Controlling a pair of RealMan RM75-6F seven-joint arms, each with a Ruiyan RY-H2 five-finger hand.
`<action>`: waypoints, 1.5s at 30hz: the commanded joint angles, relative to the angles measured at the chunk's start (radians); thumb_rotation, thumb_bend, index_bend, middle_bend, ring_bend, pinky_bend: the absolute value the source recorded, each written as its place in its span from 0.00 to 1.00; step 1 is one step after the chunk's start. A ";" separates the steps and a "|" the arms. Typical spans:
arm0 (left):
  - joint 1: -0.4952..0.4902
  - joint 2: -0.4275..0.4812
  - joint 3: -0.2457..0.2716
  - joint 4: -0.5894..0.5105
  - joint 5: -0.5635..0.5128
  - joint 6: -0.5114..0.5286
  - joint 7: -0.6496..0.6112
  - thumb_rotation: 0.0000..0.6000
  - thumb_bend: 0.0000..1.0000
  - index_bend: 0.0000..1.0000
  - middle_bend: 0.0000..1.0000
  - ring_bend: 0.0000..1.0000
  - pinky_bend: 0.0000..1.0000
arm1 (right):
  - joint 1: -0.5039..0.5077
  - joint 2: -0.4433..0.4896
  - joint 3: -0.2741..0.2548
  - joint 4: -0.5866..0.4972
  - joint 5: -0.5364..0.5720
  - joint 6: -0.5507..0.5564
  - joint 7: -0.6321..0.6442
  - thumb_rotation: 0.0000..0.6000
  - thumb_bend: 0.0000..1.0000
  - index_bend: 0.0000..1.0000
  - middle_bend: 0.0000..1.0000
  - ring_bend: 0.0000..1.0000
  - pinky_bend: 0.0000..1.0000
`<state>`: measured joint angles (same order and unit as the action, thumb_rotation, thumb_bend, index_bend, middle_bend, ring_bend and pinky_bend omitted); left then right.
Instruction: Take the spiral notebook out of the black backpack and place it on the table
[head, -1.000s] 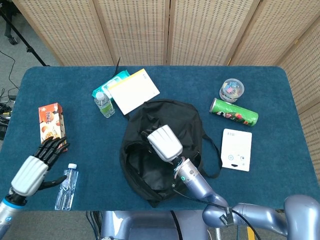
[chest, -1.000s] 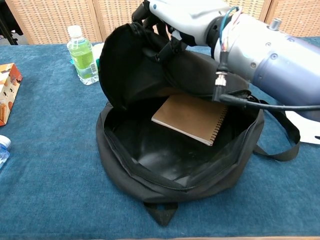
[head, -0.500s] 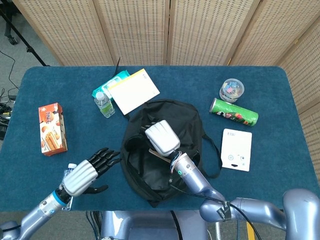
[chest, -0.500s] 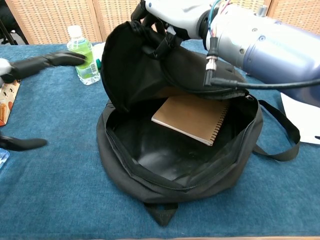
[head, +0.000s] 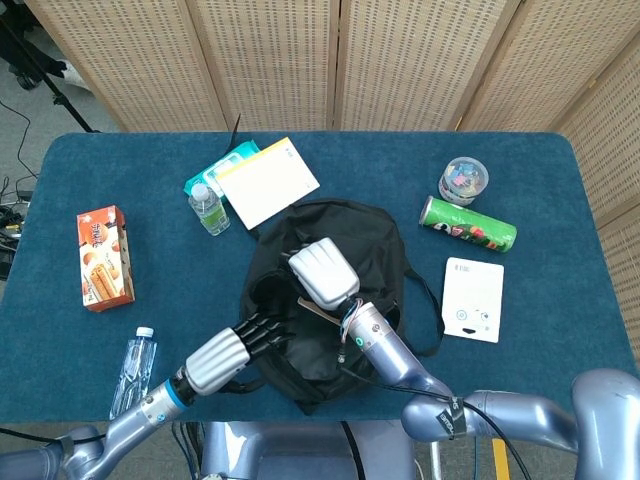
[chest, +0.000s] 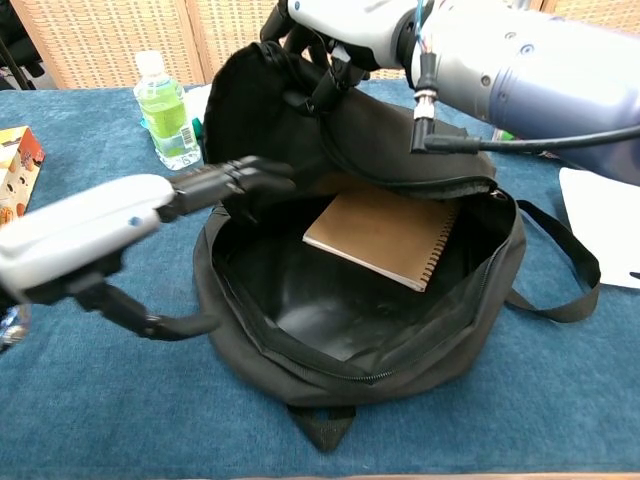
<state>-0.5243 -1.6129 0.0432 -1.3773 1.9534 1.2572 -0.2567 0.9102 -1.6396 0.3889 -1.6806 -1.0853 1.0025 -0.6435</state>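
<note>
Head view: a black backpack (head: 330, 300) lies open in the middle of a blue worktop (head: 560, 190). The right robot hand (head: 322, 273) grips the backpack's upper flap, lifting it. The left robot hand (head: 235, 350) reaches in from the lower left, its fingers apart and empty at the backpack's left rim. Around the backpack lie a yellow-and-white pad (head: 268, 182), a small green bottle (head: 209, 209), a snack box (head: 103, 257), a clear water bottle (head: 133, 371), a green chip can (head: 467, 224), a round clear tub (head: 464, 179) and a white card (head: 473, 299).

Chest view: the spiral notebook (chest: 382, 236), brown-covered, lies flat inside the open backpack (chest: 350, 350), binding toward the right. The left robot hand (chest: 140, 225) hovers over the left rim, dark fingertips (chest: 262, 175) spread and pointing toward the notebook, not touching it. The right robot hand (chest: 330, 30) clamps the raised flap at the top.
</note>
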 joint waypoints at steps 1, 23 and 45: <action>-0.045 -0.040 -0.015 0.014 -0.042 -0.068 0.013 1.00 0.27 0.11 0.00 0.00 0.02 | 0.010 0.010 0.001 -0.017 0.021 0.008 -0.004 1.00 0.62 0.66 0.65 0.64 0.75; -0.244 -0.270 -0.204 0.137 -0.353 -0.357 0.277 1.00 0.12 0.11 0.00 0.00 0.02 | 0.024 0.112 -0.008 -0.109 0.074 0.052 0.049 1.00 0.65 0.67 0.66 0.64 0.75; -0.378 -0.471 -0.280 0.396 -0.507 -0.416 0.402 1.00 0.15 0.11 0.00 0.00 0.02 | 0.018 0.208 -0.056 -0.176 0.060 0.061 0.086 1.00 0.65 0.67 0.66 0.64 0.75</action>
<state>-0.8909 -2.0690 -0.2335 -0.9988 1.4519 0.8390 0.1486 0.9258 -1.4308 0.3345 -1.8557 -1.0276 1.0629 -0.5554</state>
